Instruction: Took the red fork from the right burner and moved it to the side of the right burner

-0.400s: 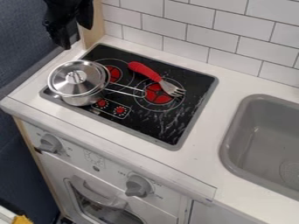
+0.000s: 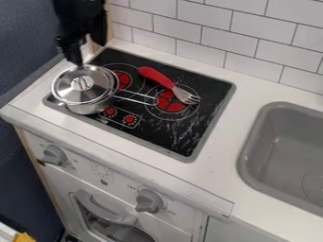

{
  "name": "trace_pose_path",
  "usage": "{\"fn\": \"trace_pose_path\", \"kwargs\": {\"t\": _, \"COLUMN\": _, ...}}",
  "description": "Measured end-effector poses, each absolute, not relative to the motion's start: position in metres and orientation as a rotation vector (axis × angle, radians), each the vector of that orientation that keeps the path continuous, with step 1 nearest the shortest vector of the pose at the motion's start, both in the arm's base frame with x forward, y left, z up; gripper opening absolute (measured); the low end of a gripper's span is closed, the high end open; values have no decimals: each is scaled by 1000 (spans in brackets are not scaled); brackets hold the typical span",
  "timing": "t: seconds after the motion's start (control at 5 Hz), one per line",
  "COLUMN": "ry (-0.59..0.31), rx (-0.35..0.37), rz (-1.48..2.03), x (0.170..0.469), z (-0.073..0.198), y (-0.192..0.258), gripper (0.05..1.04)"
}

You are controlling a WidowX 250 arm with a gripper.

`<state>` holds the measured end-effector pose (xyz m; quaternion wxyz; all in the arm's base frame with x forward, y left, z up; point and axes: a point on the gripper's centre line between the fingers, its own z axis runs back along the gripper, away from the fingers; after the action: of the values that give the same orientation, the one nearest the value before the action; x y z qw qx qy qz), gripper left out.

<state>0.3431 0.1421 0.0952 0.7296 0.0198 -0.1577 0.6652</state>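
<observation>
- Got the black gripper (image 2: 89,54) hanging down in the upper left of the view, fingers (image 2: 68,46) spread well apart w/ a gap btwn them, holding nothing afaict.
- Can see one fingertip right by the back rim of the saucepan's lid (image 2: 77,81), but can't tell if touching.
- Found the fork (image 2: 183,94) lying flat on the black cooktop (image 2: 176,134), tines out over the back part of the R burner (image 2: 169,108), incl. some of its red markings.
- Note the red handle (image 2: 155,75) running back & left from there, off the R burner, toward the tiled wall (image 2: 214,40).
- Also got a lidded metal saucepan (image 2: 88,107) on the left side of the cooktop, partly in front of the L burner (image 2: 121,78), w/ its wire handle (image 2: 135,100) pointing at the R burner & ending over its edge.
- Add two red-marked dials (image 2: 120,115) near the front edge, btwn pan & R burner.
- Plus a gray sink (image 2: 251,146) set in the white counter (image 2: 221,156), right of the cooktop, & two gray knobs (image 2: 149,201) on the front panel below.
</observation>
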Motion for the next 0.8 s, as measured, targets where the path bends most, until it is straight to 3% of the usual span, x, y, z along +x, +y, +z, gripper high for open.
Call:
{"fn": "trace_pose_path", "kwargs": {"t": 0.2, "ry": -332, "rx": 63, "rz": 1405, "x": 359, "z": 91, "y": 122, "gripper": 1000}}
{"fn": "trace_pose_path", "kwargs": {"t": 0.4, "ry": -325, "rx": 32, "rz": 1358, "x": 374, "z": 93, "y": 107, "gripper": 1001}}
{"fn": "trace_pose_path", "kwargs": {"t": 0.8, "ry": -232, "rx": -3, "rz": 1316, "x": 402, "z": 58, "y": 86, "gripper": 1001}}
